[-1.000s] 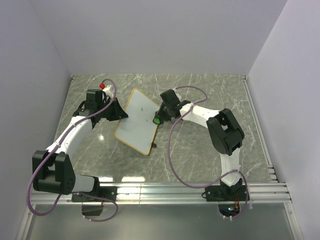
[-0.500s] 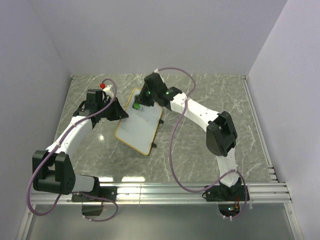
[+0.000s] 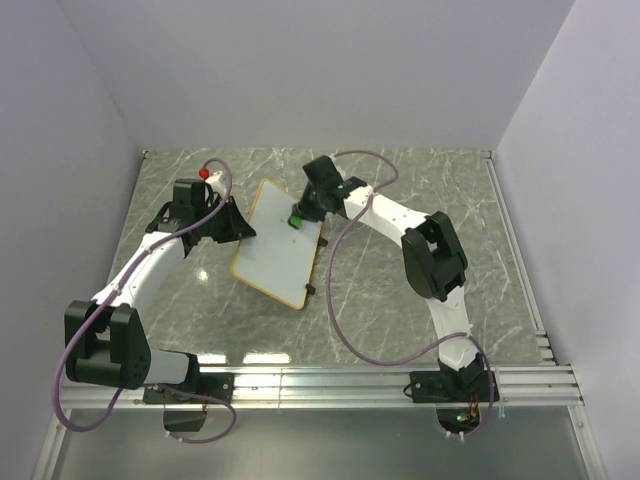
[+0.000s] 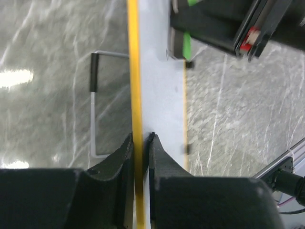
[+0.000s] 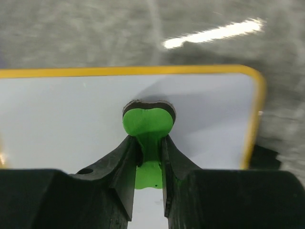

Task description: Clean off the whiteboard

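The whiteboard, white with a thin tan-orange frame, stands tilted on the marble table. My left gripper is shut on its left frame edge; in the left wrist view the orange frame runs between the fingers. My right gripper is shut on a green eraser and presses it on the board's upper right part. In the right wrist view the eraser sits between the fingers with its dark pad against the white surface. The board face still shows a few small marks.
A wire stand with a black foot shows behind the board in the left wrist view. Purple cables loop off both arms. Grey walls close the table at the back and sides; a metal rail runs along the near edge.
My right gripper swept the eraser from the board's right edge up to its top left, then back to the upper right. The left gripper and board have stayed still.
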Robot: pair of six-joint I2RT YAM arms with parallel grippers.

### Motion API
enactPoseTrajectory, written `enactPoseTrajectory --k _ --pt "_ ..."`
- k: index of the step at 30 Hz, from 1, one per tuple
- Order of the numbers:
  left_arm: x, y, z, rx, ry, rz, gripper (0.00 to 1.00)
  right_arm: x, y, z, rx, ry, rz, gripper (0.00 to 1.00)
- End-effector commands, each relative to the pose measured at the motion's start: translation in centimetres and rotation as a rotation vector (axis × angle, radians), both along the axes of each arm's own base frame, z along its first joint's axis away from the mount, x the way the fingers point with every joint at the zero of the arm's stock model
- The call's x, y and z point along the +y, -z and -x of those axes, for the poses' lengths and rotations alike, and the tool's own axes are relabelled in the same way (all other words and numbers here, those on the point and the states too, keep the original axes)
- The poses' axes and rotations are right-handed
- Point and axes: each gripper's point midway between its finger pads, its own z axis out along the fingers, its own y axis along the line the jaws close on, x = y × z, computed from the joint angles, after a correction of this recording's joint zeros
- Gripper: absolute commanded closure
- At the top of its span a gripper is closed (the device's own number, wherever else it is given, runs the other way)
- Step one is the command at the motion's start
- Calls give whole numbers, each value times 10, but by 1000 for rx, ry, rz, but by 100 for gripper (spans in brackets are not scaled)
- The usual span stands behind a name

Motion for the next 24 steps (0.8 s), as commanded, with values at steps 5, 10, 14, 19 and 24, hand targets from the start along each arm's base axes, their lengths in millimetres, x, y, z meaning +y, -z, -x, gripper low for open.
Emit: enactPoseTrajectory --k 5,10,14,19,24 --pt "1 6 9 8 27 -49 100 -10 22 51 59 -26 61 100" --pt "0 4 9 3 29 -48 100 4 11 83 53 -51 2 100" --pt "0 7 11 8 30 -51 100 17 -16 70 7 -63 -34 100" --pt "1 4 14 -2 26 -50 100 31 -26 35 -16 -58 -17 100" --pt "0 1 18 -8 27 -53 100 36 -33 -2 -42 -48 -11 100"
